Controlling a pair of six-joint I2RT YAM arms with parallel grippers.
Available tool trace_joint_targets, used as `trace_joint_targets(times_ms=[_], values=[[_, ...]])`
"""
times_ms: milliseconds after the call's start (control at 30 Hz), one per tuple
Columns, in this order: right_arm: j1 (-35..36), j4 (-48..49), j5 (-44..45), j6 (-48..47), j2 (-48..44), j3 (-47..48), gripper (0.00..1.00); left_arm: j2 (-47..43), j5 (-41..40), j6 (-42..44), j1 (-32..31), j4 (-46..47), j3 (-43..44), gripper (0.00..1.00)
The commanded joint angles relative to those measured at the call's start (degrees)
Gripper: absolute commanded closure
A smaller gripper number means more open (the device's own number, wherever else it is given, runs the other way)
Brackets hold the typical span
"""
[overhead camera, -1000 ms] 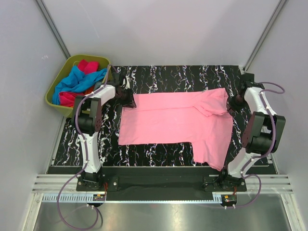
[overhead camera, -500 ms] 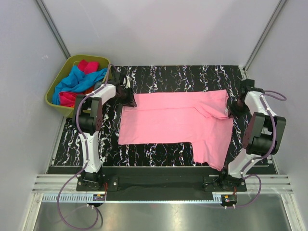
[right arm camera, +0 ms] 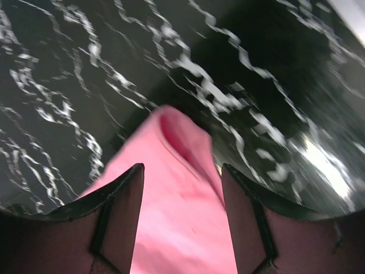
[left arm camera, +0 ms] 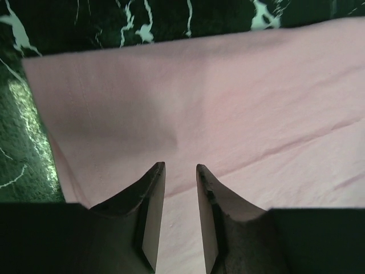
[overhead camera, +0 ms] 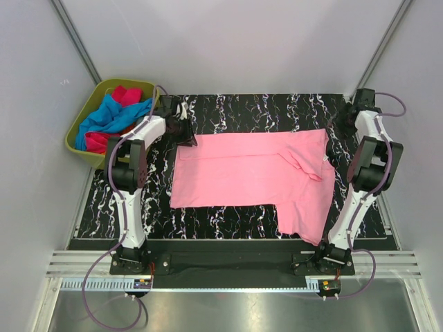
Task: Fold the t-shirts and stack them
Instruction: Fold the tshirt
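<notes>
A light pink t-shirt lies spread flat on the black marbled table, with one sleeve folded in at its right end. My left gripper hovers at the shirt's far left corner. In the left wrist view its jaws stand narrowly apart over flat pink cloth, with nothing pinched between them. My right gripper is by the far right corner. In the right wrist view it is open above the loose pink corner, which is blurred. More t-shirts, blue and magenta, are heaped in the bin.
An olive-green plastic bin stands off the table's far left corner, close behind the left arm. Grey walls enclose the table on three sides. Bare table shows behind the shirt and in front of its left half.
The right gripper opened, let go of the shirt's right corner and drew back toward the far right. The cloth there settled flat. The left gripper shifted slightly toward the far side.
</notes>
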Motion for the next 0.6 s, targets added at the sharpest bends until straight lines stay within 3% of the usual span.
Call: trace_joint_targets(times_ms=[0, 333, 567], values=[[0.3, 5.0, -10.7, -3.1, 6.9, 7.3, 0.36, 0.7, 1.7, -0.1, 0.4, 1.0, 3.9, 0.66], [0.3, 5.6, -13.8, -4.1, 12.2, 11.9, 0.41, 2.7, 0.7, 0.3, 1.4, 1.0, 2.5, 0.66], [0.3, 5.7, -13.0, -3.1, 14.5, 12.8, 0.56, 4.4, 0.0, 0.2, 1.9, 1.0, 3.0, 0.66]])
